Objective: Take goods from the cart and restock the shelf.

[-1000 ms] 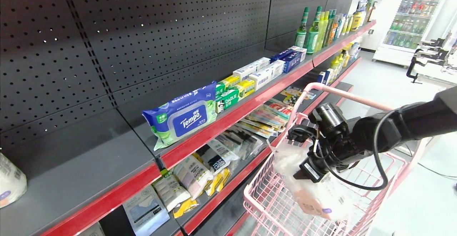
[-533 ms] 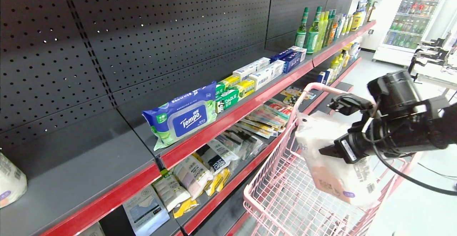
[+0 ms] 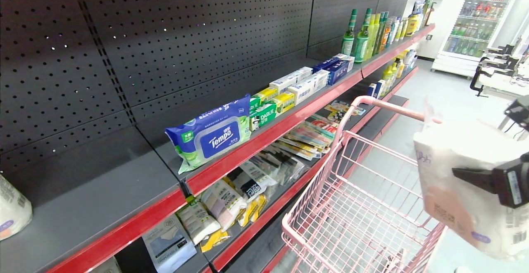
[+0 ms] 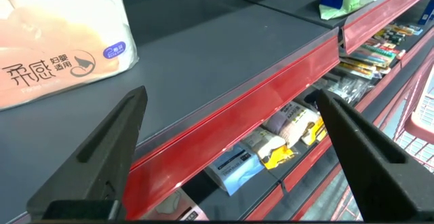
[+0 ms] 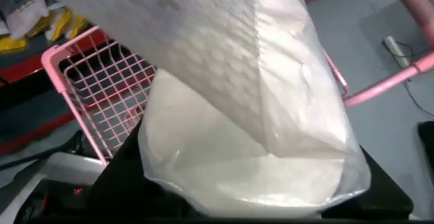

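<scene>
Above the pink wire cart's (image 3: 314, 217) edge, the right claw (image 3: 481, 145) squeezes a white tissue pack (image 3: 450, 207); its slippery wrap may slide out.

Two tissue-roll packs — one pack (image 3: 454, 149) above the pink wire cart (image 3: 384, 105), another pack (image 3: 11, 213) on the shelf (image 3: 103, 190). One cart. One blue wet-wipes pack (image 3: 213, 134). Two tall green glass bottles (image 3: 349, 37) — toothpaste boxes (image 3: 268, 105) overlap too much to count. One glass-door fridge (image 3: 475, 21).
</scene>
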Tool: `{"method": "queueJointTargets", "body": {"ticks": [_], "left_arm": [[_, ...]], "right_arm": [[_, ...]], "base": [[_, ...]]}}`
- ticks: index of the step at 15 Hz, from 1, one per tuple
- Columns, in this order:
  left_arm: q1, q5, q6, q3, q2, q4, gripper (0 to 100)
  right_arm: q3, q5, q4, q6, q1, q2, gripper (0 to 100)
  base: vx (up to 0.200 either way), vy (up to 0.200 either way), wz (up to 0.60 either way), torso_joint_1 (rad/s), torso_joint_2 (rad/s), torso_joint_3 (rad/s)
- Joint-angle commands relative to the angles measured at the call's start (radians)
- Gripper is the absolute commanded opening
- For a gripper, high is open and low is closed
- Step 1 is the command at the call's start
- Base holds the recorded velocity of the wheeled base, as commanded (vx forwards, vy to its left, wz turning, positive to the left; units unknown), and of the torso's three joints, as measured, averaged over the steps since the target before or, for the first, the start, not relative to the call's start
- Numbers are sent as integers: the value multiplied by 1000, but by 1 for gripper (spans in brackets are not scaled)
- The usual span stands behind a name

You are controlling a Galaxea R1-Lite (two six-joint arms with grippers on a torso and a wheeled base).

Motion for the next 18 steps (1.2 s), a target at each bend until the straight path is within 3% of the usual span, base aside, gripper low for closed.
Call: {"method": "queueJointTargets", "body": {"ticks": [1,5,18], "left_arm": [[0,1,0,0,0,0,100],[0,1,0,0,0,0,100],[0,1,0,0,0,0,100]], "right_arm": [[45,-2,-1,-19,-66,-143,0],[102,9,-3,-20,-165,-250,0],[110,1,-3,-20,-167,-260,0]], "base": [[0,0,0,0,0,0],[0,0,0,23,-43,-27],[0,0,0,162,-364,-203]]}}
